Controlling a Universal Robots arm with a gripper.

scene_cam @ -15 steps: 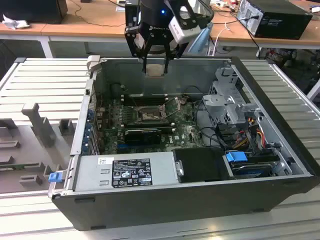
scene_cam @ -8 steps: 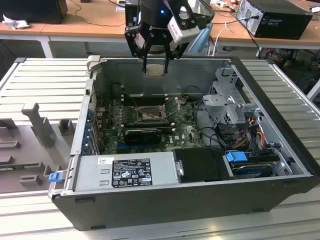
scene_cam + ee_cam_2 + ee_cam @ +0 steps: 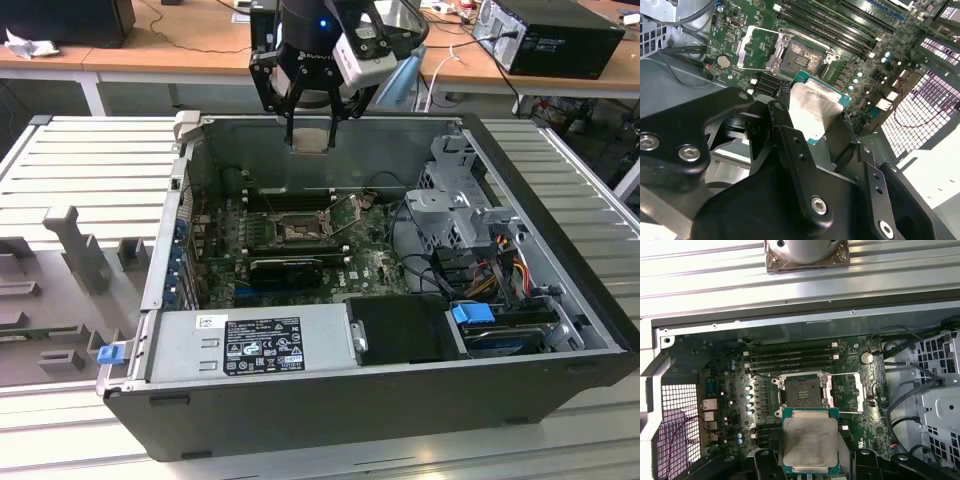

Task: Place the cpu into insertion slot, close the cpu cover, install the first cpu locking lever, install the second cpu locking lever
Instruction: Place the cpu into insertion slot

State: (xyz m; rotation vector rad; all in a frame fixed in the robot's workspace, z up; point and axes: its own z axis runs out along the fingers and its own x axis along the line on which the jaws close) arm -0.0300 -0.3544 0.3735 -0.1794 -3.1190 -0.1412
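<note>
Grip: my gripper [image 3: 310, 122] is clamped on the cpu [image 3: 311, 140], 1 finger on each of 2 opposite edges. In the second wrist view the fingertips [image 3: 781, 111] press right against the chip's side.
Cpu location: up in the air over the motherboard in the open computer case [image 3: 330, 415], touching nothing but my fingers.
Slot location: the insertion slot [image 3: 802, 390] sits on the green motherboard [image 3: 725, 385] down inside the case, bare and unfilled.
Key relation: from my hand the slot lies below, down in the case. In the exterior view it's lower in the picture than the chip.
Facing: the pale metal top points up at my wrist cameras, so I reckon the contact side faces the board (can't see the underside though).
Axis: it's basically square, so no real long axis. In the first wrist view its edges run roughly parallel to the slot's edges, so no big twist by my reading.
Cover: the cpu cover [image 3: 847, 392] is swung open, just beside the slot on the coin battery [image 3: 867, 358] side.
Progress: step 1 of 4 is under way. The chip is carried but not seated, and the cover and the 2 levers aren't done.
</note>
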